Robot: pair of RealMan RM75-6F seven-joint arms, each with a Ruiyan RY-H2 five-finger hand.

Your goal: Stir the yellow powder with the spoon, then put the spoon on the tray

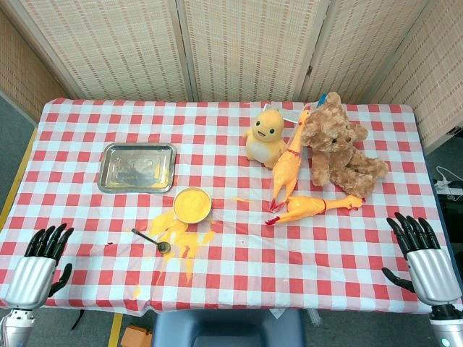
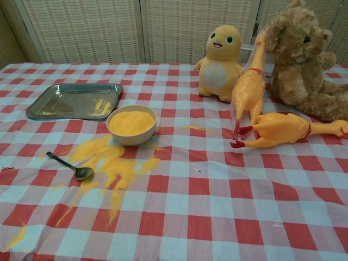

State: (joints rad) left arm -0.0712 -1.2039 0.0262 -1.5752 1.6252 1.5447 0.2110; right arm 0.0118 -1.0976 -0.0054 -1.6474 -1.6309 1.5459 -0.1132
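Table (image 1: 347, 267) under a red-and-white checked cloth. Directly on it: metal tray (image 1: 137, 167) at left; bowl (image 1: 192, 204) of yellow powder just right of the tray's near corner; spilled powder (image 1: 177, 235) in front of the bowl; spoon (image 1: 150, 240) at the spill's left edge. Right half: yellow plush toy (image 1: 265, 134), teddy bear (image 1: 340, 144), two rubber chickens (image 1: 312, 207), one lying flat.

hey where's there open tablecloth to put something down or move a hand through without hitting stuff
Free: the near right cloth between the spilled powder and the right hand, in front of the lying rubber chicken; also the far left strip behind the tray. Crowded: around the bowl and spoon, and the far right toy cluster by the teddy bear.
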